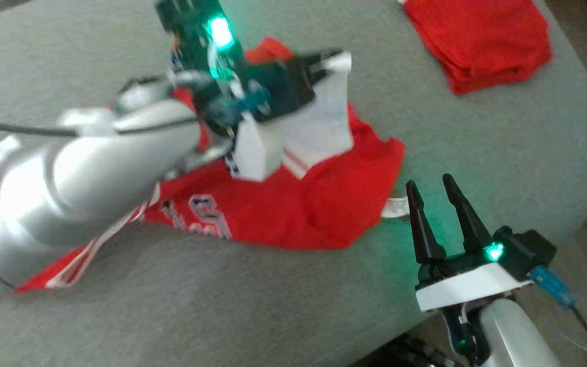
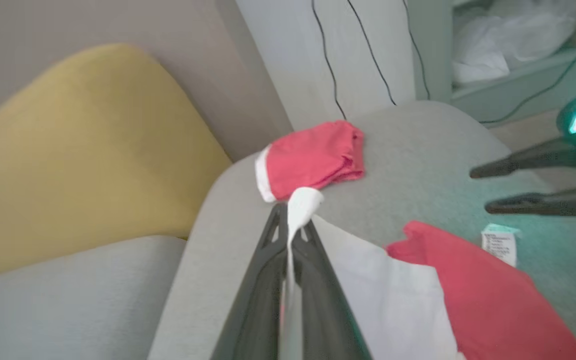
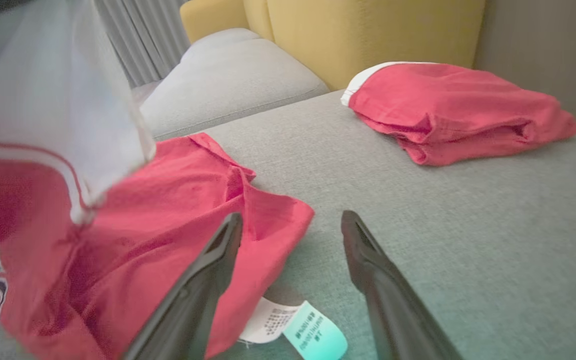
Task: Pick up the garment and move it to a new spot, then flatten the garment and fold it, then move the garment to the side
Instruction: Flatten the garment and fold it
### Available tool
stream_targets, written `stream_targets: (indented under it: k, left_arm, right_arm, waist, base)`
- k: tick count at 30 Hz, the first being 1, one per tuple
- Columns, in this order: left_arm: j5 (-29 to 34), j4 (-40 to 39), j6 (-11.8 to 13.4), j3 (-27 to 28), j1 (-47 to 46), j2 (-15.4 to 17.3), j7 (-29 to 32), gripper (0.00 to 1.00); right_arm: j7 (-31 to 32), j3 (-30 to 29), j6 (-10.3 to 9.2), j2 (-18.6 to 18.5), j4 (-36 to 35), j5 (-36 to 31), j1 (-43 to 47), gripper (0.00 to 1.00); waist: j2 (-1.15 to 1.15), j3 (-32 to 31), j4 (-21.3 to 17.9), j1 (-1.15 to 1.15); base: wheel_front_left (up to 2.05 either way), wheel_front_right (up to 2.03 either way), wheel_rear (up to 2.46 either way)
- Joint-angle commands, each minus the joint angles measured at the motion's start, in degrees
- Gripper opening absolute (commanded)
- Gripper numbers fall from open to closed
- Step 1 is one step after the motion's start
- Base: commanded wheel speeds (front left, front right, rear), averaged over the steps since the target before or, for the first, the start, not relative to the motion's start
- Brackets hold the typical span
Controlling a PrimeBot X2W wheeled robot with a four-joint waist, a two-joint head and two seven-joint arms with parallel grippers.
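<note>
**Garment Raised by One White Panel; Right Gripper Spread**

1. The red knit garment [image 1: 303, 209], which has white panels and dark lettering, lies crumpled near the middle of the grey woven-fabric seat cushion [image 1: 502, 153]. Most of the garment rests on the cushion. One white panel [image 1: 324, 117] is raised above it.

2. The left gripper [image 2: 290, 220] is pressed together on the upper edge of that white panel. In the left wrist view, a small fold of white cloth stands out just past the fingertips. A strip of the same cloth runs down between the two fingers. In the head view the left arm is blurred.

3. A white care label [image 1: 395, 206] sticks out from the garment's hem on the robot's right side. It lies flat on the cushion.

4. The right gripper [image 1: 430, 182] is spread, with nothing between its fingers. It sits low, just beside the care label, with its fingers pointing toward the hem. Whether it touches the cushion cannot be told.

5. A folded red garment with a white edge [image 1: 477, 41] lies at the far right of the cushion, well apart from the raised garment.

6. A yellow upholstered backrest [image 3: 368, 35] stands beyond the cushion.
</note>
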Motion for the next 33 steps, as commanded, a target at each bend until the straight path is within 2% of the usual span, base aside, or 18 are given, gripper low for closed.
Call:
stream_targets:
  k: [1,4,8,13,17,21,29,33]
  left_arm:
    - [-1.1,-0.2,0.1,3.1,-4.1,1.3,-2.5,0.0]
    - [-1.7,1.1,0.3,5.1,-4.9,3.6,-6.8,0.0]
    - [-2.3,1.0,2.3,7.8,-3.9,8.5,-10.2,0.0]
    - [-3.9,-0.6,5.3,9.9,-0.7,15.4,-11.4,0.0]
    - [-5.7,-1.7,6.9,10.7,2.4,19.2,-12.4,0.0]
    - [-6.7,-2.3,7.9,11.0,4.4,21.0,-13.3,0.0]
    - [-7.5,-3.6,8.9,11.3,5.5,22.2,-14.0,0.0]
    - [-7.6,-3.7,9.2,11.4,5.7,22.3,-14.4,0.0]
  right_arm:
    - [-0.2,0.6,-0.04,-0.3,-0.8,-1.1,0.6,1.0]
    - [-0.2,-0.6,-0.04,-0.3,-0.3,-2.9,1.4,1.0]
    - [-0.2,-1.7,-0.04,-0.3,0.1,-5.0,3.0,1.0]
    - [-0.2,-2.3,-0.04,-0.3,0.6,-6.4,5.1,1.0]
    - [-0.2,-2.3,-0.04,-0.3,1.3,-6.9,6.0,1.0]
    - [-0.2,-2.2,-0.04,-0.3,2.0,-7.3,6.0,1.0]
    - [-0.2,-4.5,-0.04,-1.7,3.1,-5.3,4.2,1.0]
    - [-0.2,-4.0,-0.04,-2.9,7.0,0.0,1.8,1.0]
  waist:
    - [0.0,-3.8,4.5,0.0]
    - [0.0,-6.5,8.8,0.0]
    - [0.0,-9.7,14.1,0.0]
    - [0.0,-12.1,19.3,0.0]
    - [0.0,-12.8,22.2,0.0]
    - [0.0,-12.6,24.3,0.0]
    - [0.0,-11.3,26.5,0.0]
    - [0.0,-10.7,27.0,0.0]
  base:
    - [0.0,0.0,0.0]
    - [0.0,0.0,0.0]
    - [0.0,0.0,0.0]
    - [0.0,0.0,0.0]
    - [0.0,0.0,0.0]
    - [0.0,0.0,0.0]
    - [0.0,0.0,0.0]
    - [0.0,0.0,0.0]
